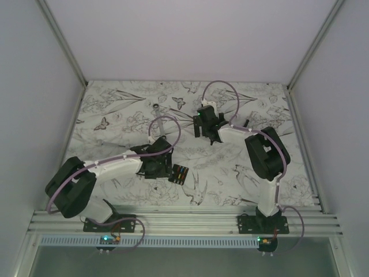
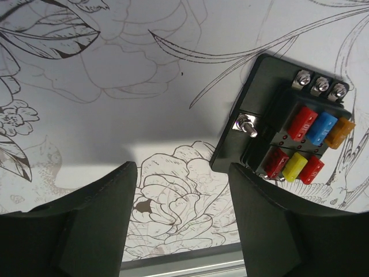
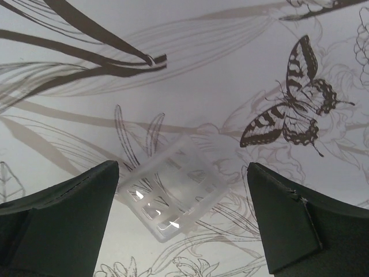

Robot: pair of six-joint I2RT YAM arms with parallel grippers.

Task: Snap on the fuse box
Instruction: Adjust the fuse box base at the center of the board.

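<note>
The fuse box [image 1: 180, 173] is a small black block with red, yellow, blue and orange fuses. It lies flat on the patterned table just right of my left gripper [image 1: 161, 167]. In the left wrist view the fuse box [image 2: 288, 133] sits up and to the right of my open, empty left gripper [image 2: 181, 231], outside the jaws. A clear plastic cover [image 3: 173, 193] lies on the table between the wide-open fingers of my right gripper [image 3: 181, 222]. The fingers do not touch it. In the top view the right gripper [image 1: 205, 131] hovers mid-table and the cover cannot be made out.
A silver wrench [image 1: 155, 108] lies at the back left of centre. A thin black stick-like piece [image 1: 245, 123] lies right of the right gripper. The metal rail [image 2: 184, 262] at the table's near edge is just behind my left fingers. White walls enclose the table.
</note>
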